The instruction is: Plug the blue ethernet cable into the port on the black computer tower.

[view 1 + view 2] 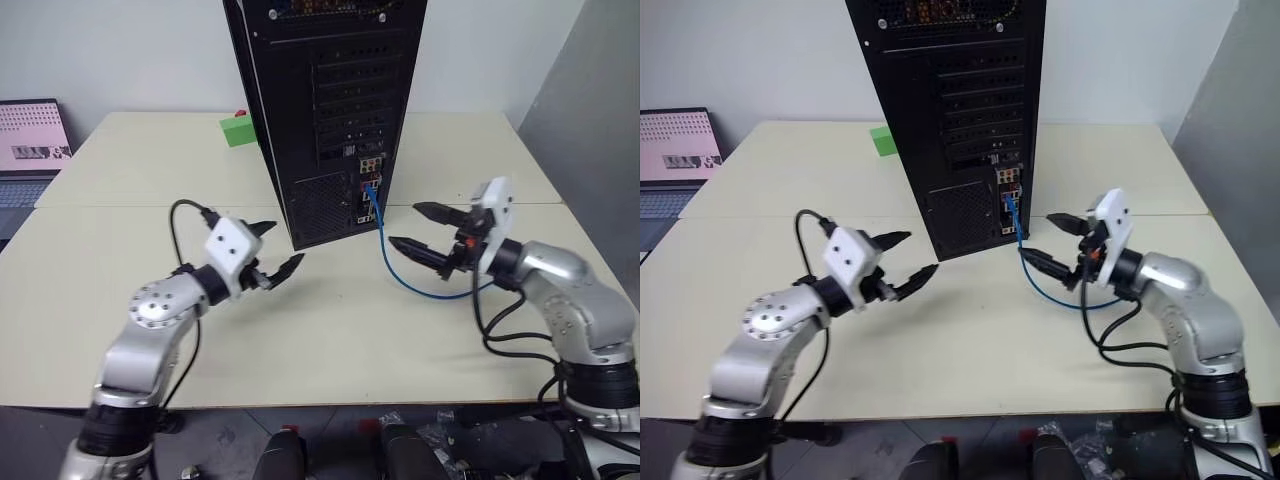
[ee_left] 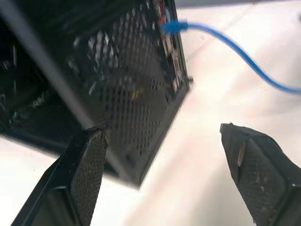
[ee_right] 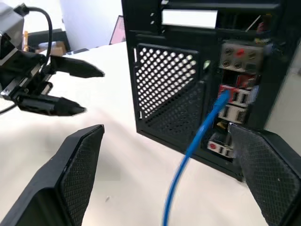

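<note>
I am holding both my left gripper [image 1: 272, 253] and right gripper [image 1: 425, 233] wide open and empty, judging the blue ethernet cable [image 1: 392, 262] is light and bendy, best pinched by its plug.

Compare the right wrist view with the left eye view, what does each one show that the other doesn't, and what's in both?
The right wrist view alone shows, close up, the blue ethernet cable with its plug in the port.

The left eye view alone shows the green block behind the black computer tower and the laptop at the table's left edge.

Both show the tower's rear panel, the cable running down to the table, and the open left gripper.
</note>
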